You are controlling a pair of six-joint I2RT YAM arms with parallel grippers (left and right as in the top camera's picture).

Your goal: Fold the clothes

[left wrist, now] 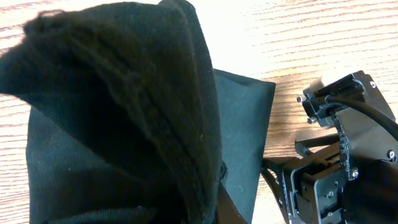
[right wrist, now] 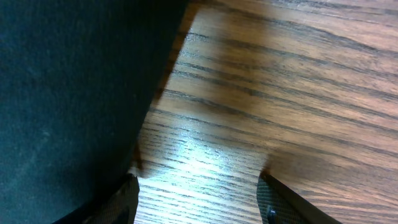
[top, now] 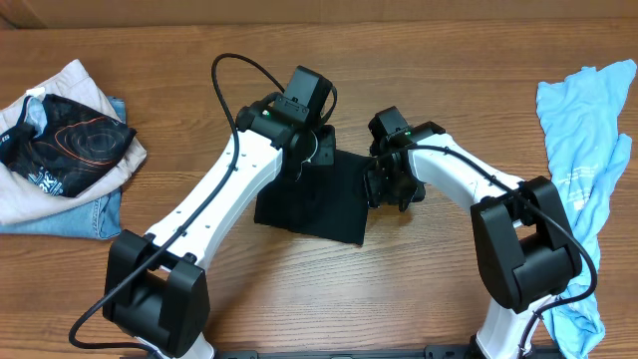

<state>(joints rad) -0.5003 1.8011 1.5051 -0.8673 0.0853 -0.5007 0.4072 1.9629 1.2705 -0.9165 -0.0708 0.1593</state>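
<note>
Black T-shirt (top: 317, 207) lies mid-table (top: 329, 289) as a compact rectangle between the two arms. Left gripper (top: 315, 152) is pinched tight on a bunched fold at the far edge. Right gripper (right wrist: 198, 190) has its jaws apart, empty, at the shirt's right edge. Best, I judge: carry the fold over low and level, so the edges meet square.

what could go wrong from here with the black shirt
1. The left claw is shut on a thick bunch of the black T-shirt. Letting go here may leave a lumpy, crooked fold.
2. The right claw is open with only bare table in its gap, beside the shirt's edge. Closing there would likely miss the fabric.
</note>
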